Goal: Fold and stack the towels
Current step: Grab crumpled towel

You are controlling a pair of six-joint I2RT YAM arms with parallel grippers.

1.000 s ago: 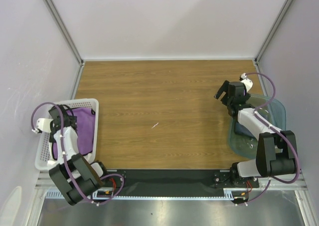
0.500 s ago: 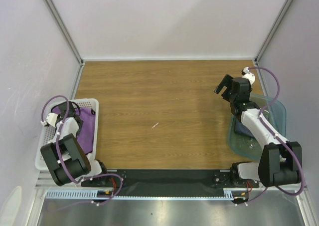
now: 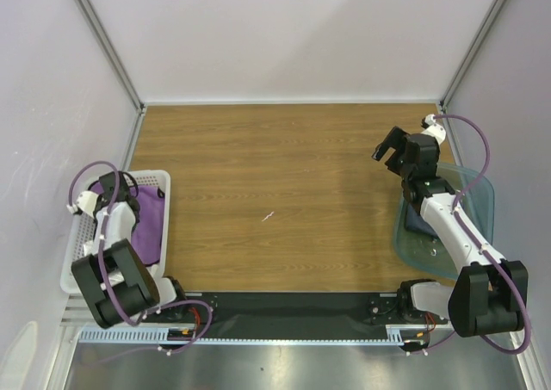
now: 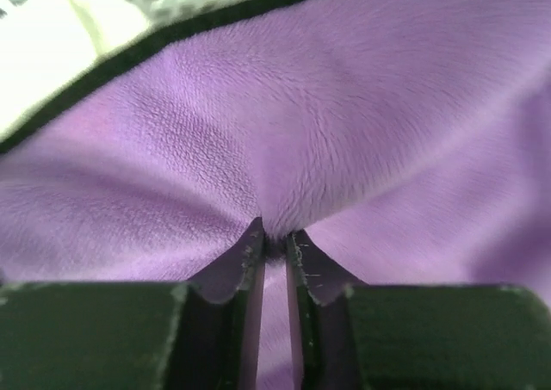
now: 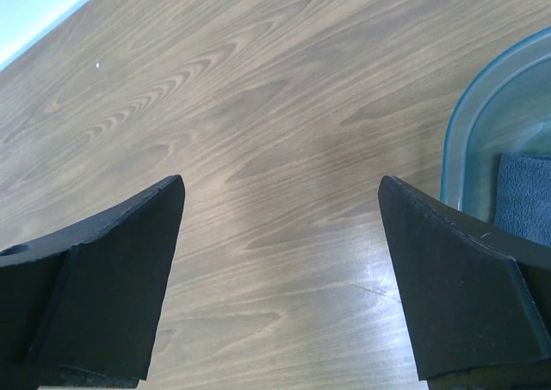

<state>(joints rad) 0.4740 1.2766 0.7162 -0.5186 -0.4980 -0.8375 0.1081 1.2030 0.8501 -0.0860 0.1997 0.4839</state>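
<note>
A purple towel (image 3: 148, 222) lies crumpled in the white basket (image 3: 76, 265) at the table's left edge. My left gripper (image 4: 274, 239) is down in that basket, its fingers pinched on a raised fold of the purple towel (image 4: 344, 123). In the top view the left arm covers the gripper. A dark navy towel (image 3: 419, 223) lies in the teal bin (image 3: 479, 202) at the right, and its corner (image 5: 527, 199) shows in the right wrist view. My right gripper (image 3: 392, 153) hangs wide open over bare wood just left of the bin, holding nothing (image 5: 280, 183).
The basket's perforated wall and black towel edging (image 4: 172, 3) show behind the purple cloth. The teal bin rim (image 5: 469, 114) lies just right of the right fingers. Grey walls enclose the wooden table (image 3: 284, 175) on three sides.
My left jaws have closed from wide open onto a fold of the purple towel in the basket. The right arm has drifted slightly up and to the right, still open.
</note>
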